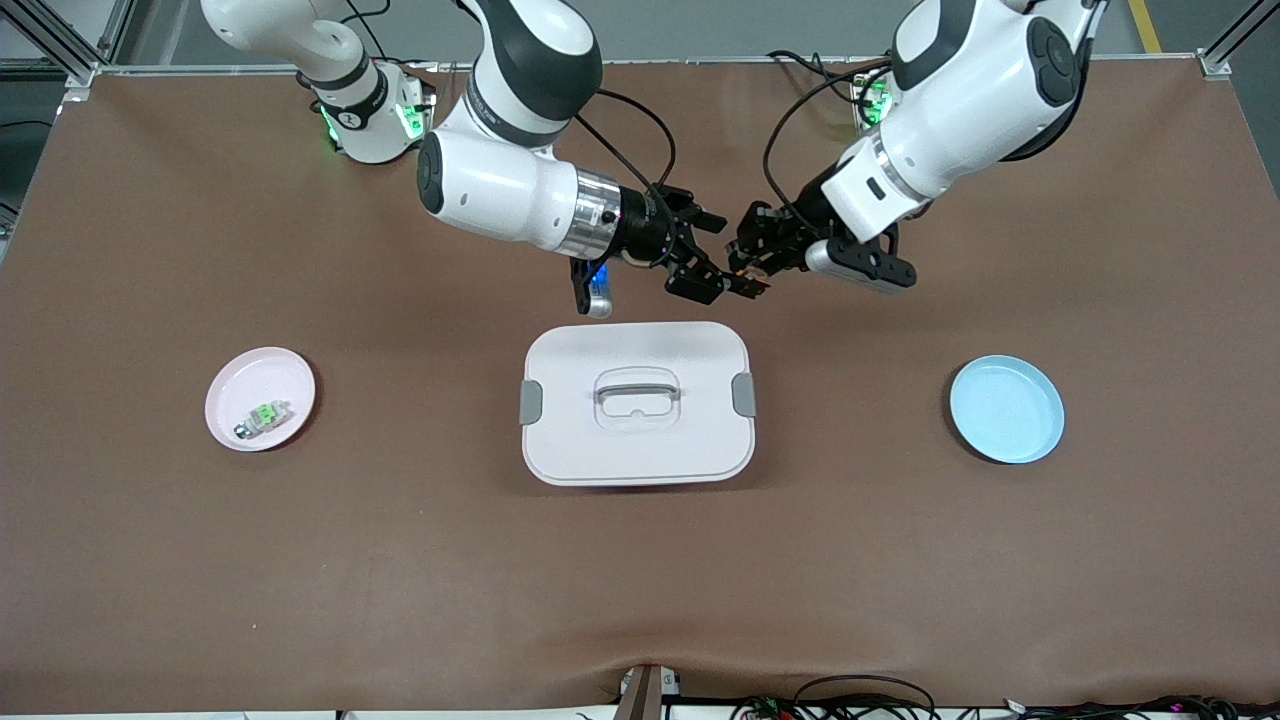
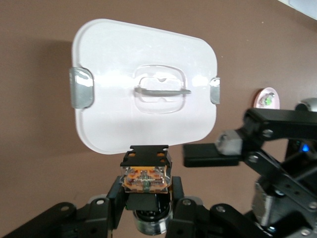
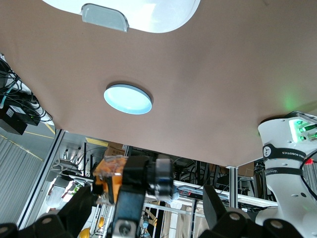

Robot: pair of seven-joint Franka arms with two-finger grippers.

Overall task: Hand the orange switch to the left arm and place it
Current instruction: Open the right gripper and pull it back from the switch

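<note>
Across the brown table (image 1: 180, 560) the two arms reach inward from their bases and meet in the air, over the strip of table just beside the box's edge that lies farther from the front camera. The right arm (image 1: 500, 185) comes from its end of the table and the left arm (image 1: 950, 110) from the other.

Below the two tools sits the box (image 1: 637, 402), white, lidded, with grey side clips and a clear handle on top; in the left wrist view it fills the area under the left tool (image 2: 146, 191). Well away from the tools, toward the left arm's end of the table, lies a blue plate (image 1: 1006, 409), and toward the right arm's end a pink plate (image 1: 260, 398) holding a small green-and-white component (image 1: 264, 415).

The left tool (image 1: 752, 272) is clamped on the orange switch (image 2: 146, 174), which sits between its fingers with its black cap outward. The right tool (image 1: 708, 255) stands wide, its fingers spread to either side of the switch (image 1: 744, 275) and clear of it.
</note>
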